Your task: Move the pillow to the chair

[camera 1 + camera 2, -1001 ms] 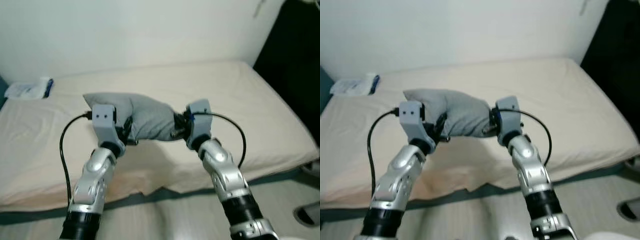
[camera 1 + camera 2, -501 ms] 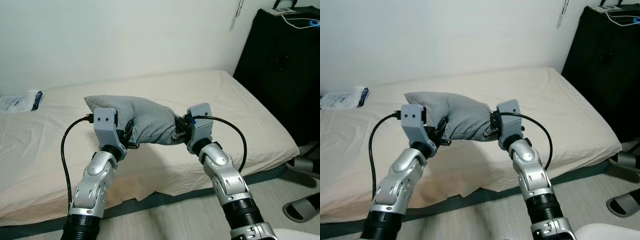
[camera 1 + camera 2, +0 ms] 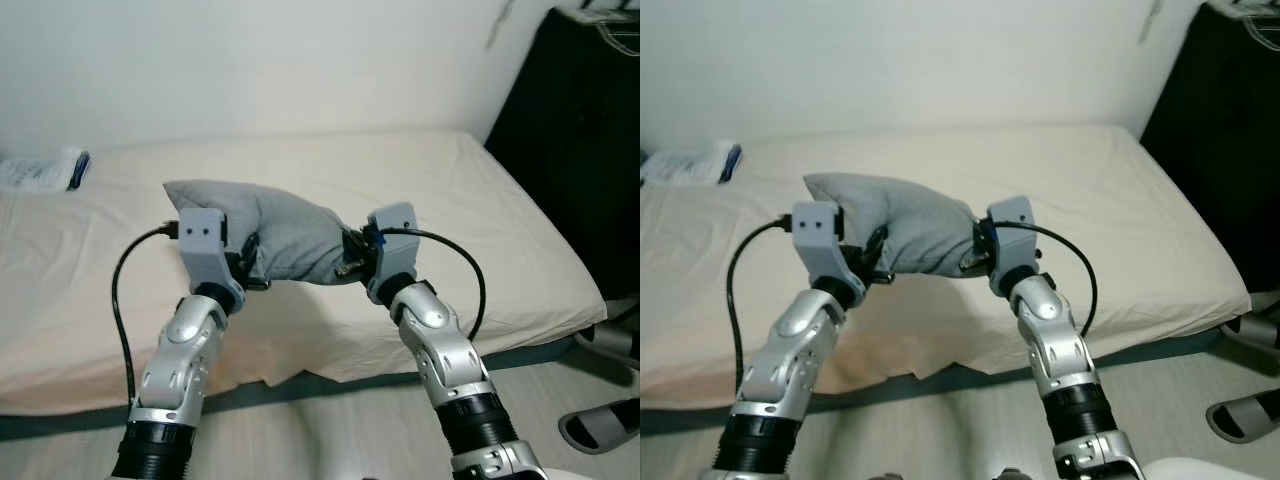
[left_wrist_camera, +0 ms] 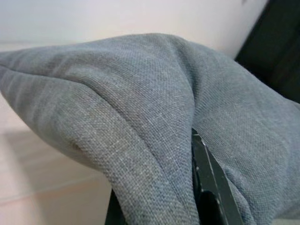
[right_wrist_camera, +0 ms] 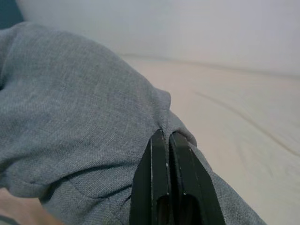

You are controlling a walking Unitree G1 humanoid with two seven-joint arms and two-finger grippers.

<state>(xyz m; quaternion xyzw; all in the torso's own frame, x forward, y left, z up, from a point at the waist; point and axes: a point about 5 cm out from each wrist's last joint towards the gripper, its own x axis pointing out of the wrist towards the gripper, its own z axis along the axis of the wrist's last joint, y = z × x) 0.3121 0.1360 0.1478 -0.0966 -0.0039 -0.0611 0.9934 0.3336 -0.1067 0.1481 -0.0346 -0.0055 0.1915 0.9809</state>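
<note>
Pillow, grey and soft, hung in the air between the two arms, lifted clear of the cream bed and casting a shadow on the sheet below it. The left pincer was clamped on a fold at its left end; in the left wrist view one black finger was buried in the woven cloth, which draped over it. The right pincer was pinched on the opposite end, and the right wrist view showed its two fingers pressed nearly together with a thin tuck of fabric caught between them. The pillow sagged a little in the middle, so both grips seemed to be carrying weight. Farther off, a white and blue packet lay at the far left of the bed by the wall, a tall black case stood to the right, and a grey slipper sat on the floor near the bed's corner. No chair could be made out. The step in hand looked like the carry: the pickup appeared done and the delivery not yet begun. The next move would call for turning away from the bed to find the chair, keeping both holds firm, since the right one had only a thin pinch of cloth.
</note>
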